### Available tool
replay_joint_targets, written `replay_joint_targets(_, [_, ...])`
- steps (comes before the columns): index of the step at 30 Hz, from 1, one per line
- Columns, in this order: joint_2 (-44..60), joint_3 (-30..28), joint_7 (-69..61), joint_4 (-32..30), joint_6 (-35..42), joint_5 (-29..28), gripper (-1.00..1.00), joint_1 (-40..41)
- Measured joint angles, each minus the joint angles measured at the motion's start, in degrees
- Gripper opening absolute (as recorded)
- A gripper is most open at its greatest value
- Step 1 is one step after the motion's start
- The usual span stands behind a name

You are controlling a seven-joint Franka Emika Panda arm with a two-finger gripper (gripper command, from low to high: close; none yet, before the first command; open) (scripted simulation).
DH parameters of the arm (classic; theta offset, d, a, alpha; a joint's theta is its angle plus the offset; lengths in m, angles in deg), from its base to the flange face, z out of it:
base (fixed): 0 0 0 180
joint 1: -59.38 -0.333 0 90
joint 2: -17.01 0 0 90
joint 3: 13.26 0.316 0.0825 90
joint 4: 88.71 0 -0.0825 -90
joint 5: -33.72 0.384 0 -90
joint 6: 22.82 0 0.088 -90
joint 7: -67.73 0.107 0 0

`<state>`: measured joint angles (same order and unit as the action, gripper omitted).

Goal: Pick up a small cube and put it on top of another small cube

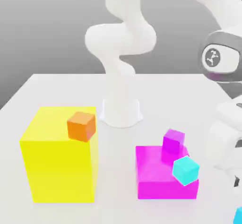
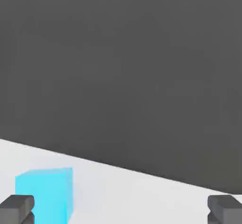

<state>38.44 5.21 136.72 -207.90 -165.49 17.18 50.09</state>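
place: simulated robotics workspace, rendered. one white jointed arm point(image 1: 120, 43), base fixed to a plain pale counter point(image 1: 118, 161). backdrop point(image 1: 56, 29): blank grey gradient. stock: one large yellow block point(image 1: 59, 171), one flat magenta block point(image 1: 156, 173), small plain cubes in orange point(image 1: 81, 126), purple point(image 1: 173, 141), turquoise point(image 1: 185, 170) and sky-blue point(image 2: 42, 197); all flat-coloured, unmarked.
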Motion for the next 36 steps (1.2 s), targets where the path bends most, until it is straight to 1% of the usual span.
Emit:
replay_joint_targets(3, [5.73,0.71,1.02,1.05,-1.31,0.17,0.00,-1.87])
replay_joint_targets(7, [13.96,-1.72,3.21,2.99,-6.47,-2.46,0.00,-4.54])
replay_joint_targets(8, [15.28,-2.33,3.51,3.31,-7.44,-2.88,-1.00,-5.05])
replay_joint_targets(14, [15.94,-2.63,3.60,3.47,-8.00,-3.03,-1.00,-5.31])
replay_joint_targets(19, [8.11,0.28,0.94,1.16,-2.46,0.27,-1.00,-3.15])
replay_joint_targets(24, [-1.13,1.92,-5.29,-6.46,0.09,-0.06,-1.00,-1.40])
replay_joint_targets(28, [-8.98,3.28,-11.75,-13.09,1.38,1.29,-1.00,0.21])
replay_joint_targets(33, [-19.52,3.99,-21.95,-21.55,2.47,6.03,-1.00,1.14])
replay_joint_targets(36, [-26.05,2.99,-28.89,-26.64,3.07,9.96,-1.00,0.19])
